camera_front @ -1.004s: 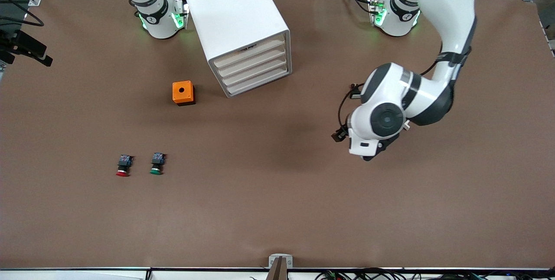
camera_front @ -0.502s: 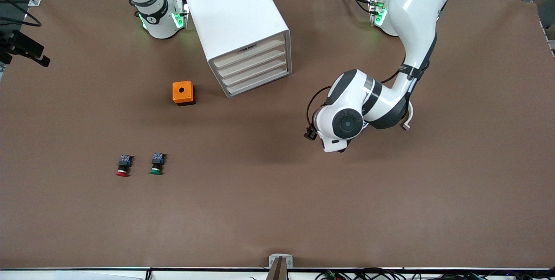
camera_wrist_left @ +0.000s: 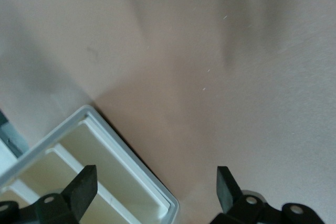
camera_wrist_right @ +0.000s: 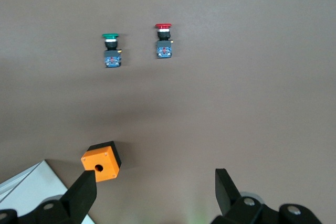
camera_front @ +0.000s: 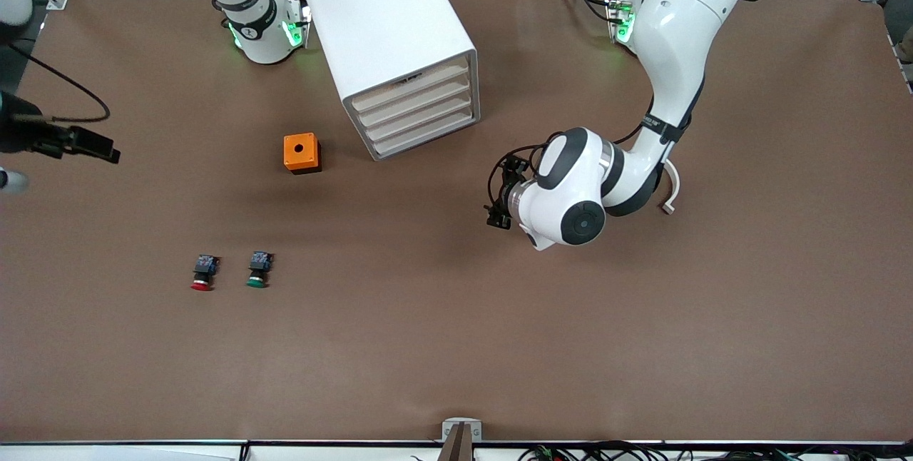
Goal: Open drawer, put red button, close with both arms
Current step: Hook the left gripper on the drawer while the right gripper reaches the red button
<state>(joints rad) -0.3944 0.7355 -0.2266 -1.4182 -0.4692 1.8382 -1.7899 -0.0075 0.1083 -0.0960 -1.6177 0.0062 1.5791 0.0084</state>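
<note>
Front view: a boxy white cabinet (camera_front: pixel 391 40) stands at the bench's base-side edge, its four pale beige drawers (camera_front: pixel 417 110) all shut, fronts facing the camera and slightly toward the left arm's end. The small red-capped push-button (camera_front: pixel 203 272) lies nearer the camera toward the right arm's end, long axis toward the camera, cap leading, just beside a green-capped button (camera_front: pixel 258 270). An orange box with a hole (camera_front: pixel 302 153) sits between them and the cabinet. The left gripper (camera_front: pixel 501 197) has swung closer to the drawers than a second ago.

Left wrist view: the left gripper's fingers (camera_wrist_left: pixel 82 188) are spread wide, empty, over the cabinet's lower corner.

Right wrist view: the right gripper's fingers (camera_wrist_right: pixel 84 192) gape empty, probably high above the bench.
</note>
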